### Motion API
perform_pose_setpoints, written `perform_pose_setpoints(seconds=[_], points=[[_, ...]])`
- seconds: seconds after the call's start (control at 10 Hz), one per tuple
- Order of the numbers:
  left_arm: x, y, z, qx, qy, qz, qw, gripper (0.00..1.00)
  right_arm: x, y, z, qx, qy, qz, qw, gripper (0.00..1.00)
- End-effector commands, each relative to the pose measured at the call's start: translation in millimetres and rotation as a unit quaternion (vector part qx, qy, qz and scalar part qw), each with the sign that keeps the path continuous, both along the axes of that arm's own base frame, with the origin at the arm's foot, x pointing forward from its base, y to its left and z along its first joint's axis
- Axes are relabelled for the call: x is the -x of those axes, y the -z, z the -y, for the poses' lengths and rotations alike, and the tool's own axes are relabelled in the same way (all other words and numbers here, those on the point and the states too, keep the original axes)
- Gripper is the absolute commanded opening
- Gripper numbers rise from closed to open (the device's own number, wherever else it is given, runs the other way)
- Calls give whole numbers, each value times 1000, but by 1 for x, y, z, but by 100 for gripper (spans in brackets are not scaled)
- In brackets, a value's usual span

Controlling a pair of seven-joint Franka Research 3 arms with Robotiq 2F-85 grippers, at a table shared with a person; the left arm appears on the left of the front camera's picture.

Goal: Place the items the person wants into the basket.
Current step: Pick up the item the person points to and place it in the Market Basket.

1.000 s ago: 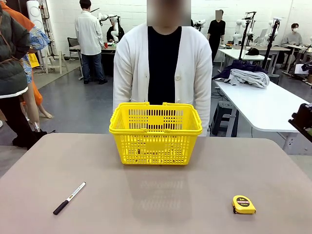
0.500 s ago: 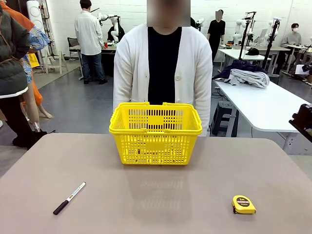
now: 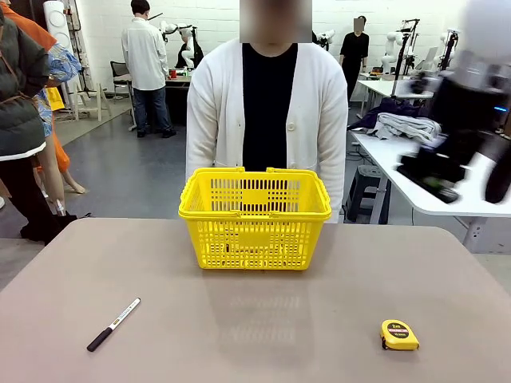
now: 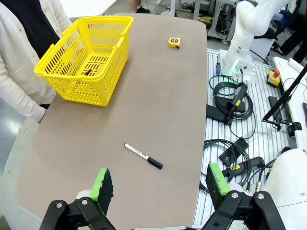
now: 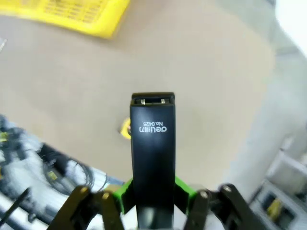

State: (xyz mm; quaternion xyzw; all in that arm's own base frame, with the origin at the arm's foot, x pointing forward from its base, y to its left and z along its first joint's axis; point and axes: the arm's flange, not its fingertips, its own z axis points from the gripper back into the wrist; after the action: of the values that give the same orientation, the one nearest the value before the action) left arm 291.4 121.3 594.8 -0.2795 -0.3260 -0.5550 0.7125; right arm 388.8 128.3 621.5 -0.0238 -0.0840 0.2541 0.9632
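Note:
The yellow basket (image 3: pixel 255 214) stands at the table's far middle, right in front of the person (image 3: pixel 267 112) in a white cardigan. My right gripper (image 5: pixel 152 191) is shut on a black stapler (image 5: pixel 152 139), its green pads pressing both sides. In the front view the right arm (image 3: pixel 461 112) shows as a blur high at the right, above the table's edge. My left gripper (image 4: pixel 159 182) hangs open high over the near left of the table, nothing between its pads. A small dark thing (image 4: pixel 88 72) lies on the floor of the basket (image 4: pixel 91 91); what it is I cannot tell.
A black-capped white marker (image 3: pixel 113 324) lies at the near left of the table. A small yellow tape measure (image 3: pixel 398 335) sits at the near right. Cables and the right arm's base (image 4: pixel 240 57) lie beside the table in the left wrist view.
The right arm has swung up into the front view from the right edge and is blurred with motion. The basket, marker and tape measure have not moved.

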Motion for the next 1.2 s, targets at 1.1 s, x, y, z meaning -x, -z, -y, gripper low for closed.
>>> perform_pose_setpoints(seconds=[1.1], points=[[0,-1,-1,9,7,9,1000,100,-136,26,-256,87,-352,-37,931,18]])
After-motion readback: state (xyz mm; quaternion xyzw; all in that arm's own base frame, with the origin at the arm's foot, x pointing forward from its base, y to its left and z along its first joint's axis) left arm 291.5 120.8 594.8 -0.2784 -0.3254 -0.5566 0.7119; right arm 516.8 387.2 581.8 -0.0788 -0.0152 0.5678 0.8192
